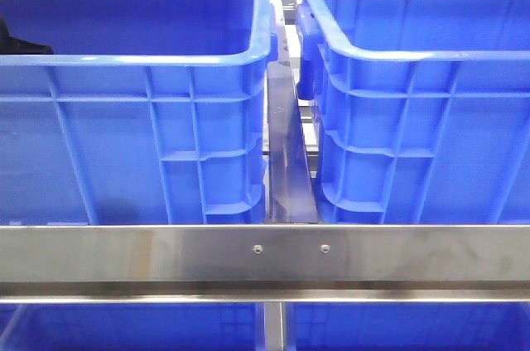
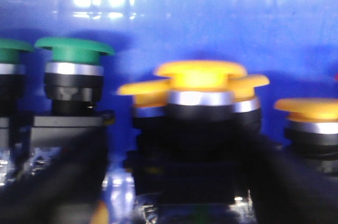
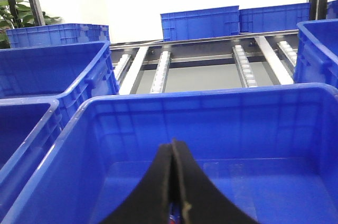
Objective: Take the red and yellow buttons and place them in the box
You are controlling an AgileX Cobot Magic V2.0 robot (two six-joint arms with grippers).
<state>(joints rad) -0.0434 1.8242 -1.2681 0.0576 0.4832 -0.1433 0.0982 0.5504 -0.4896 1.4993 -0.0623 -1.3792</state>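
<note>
In the left wrist view my left gripper point(image 2: 177, 150) is low inside a blue bin, its dark fingers point(image 2: 63, 171) standing either side of the black body of a yellow button point(image 2: 200, 76). A strip of blue shows between one finger and the body, so the jaws are open around it. More yellow buttons point(image 2: 311, 110) stand close beside and behind it. Two green buttons point(image 2: 74, 49) stand off to one side. No red button shows clearly. My right gripper point(image 3: 173, 150) is shut, fingertips pressed together, above a blue box point(image 3: 211, 129) with something red in it.
The front view shows two tall blue bins, one on the left point(image 1: 132, 61) and one on the right point(image 1: 414, 61), with a narrow gap between them, behind a steel rail point(image 1: 265, 256). A dark shape point(image 1: 21, 43) sits inside the left bin. More blue bins and roller tracks point(image 3: 243, 65) lie beyond.
</note>
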